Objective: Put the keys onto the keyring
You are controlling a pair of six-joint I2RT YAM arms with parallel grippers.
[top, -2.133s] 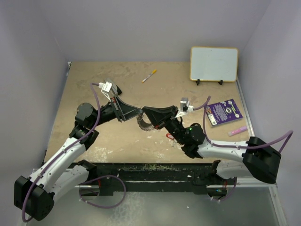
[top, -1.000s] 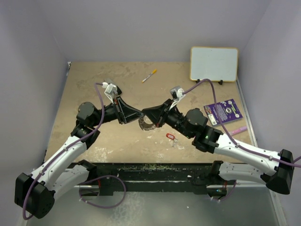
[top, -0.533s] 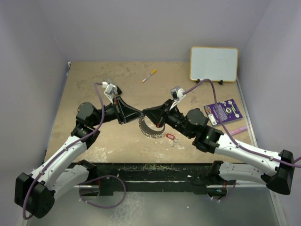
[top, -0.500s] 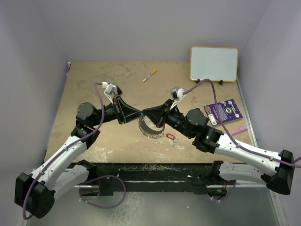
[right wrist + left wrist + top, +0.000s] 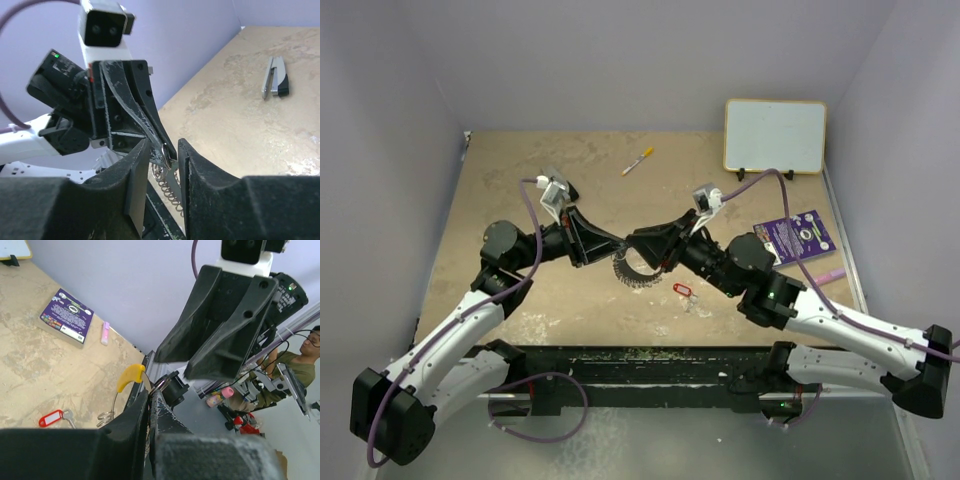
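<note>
Keyring (image 5: 636,281) hangs from left tool (image 5: 618,243), well inside table (image 5: 520,180) edges.

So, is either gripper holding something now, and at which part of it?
The left gripper is shut on the keyring, pinching its wire next to the yellow arc. The right gripper is open beside it.

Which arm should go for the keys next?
Right, probably. The left gripper is shut on the keyring, so it is busy. The right gripper has its jaws apart, clamping nothing, and the keys lie on the table close beside that arm.
</note>
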